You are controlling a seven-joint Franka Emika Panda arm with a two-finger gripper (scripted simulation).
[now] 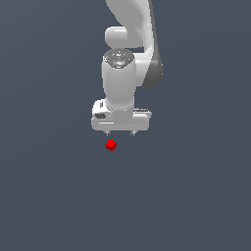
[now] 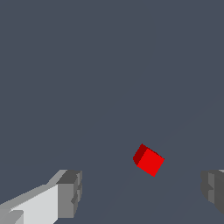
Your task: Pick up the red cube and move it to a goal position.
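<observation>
The red cube [image 1: 111, 145] is a tiny bright red block on the flat grey surface, just below my white gripper [image 1: 120, 133] in the exterior view and slightly toward that view's left. In the wrist view the cube [image 2: 148, 160] sits turned at an angle, apart from both fingertips [image 2: 70, 193] and farther out than them. The fingers stand wide apart and hold nothing. The gripper is open and does not touch the cube.
The white arm [image 1: 128, 54] rises behind the gripper to the top of the exterior view. Plain dark grey ground [image 1: 196, 196] surrounds everything. No goal marker shows in either view.
</observation>
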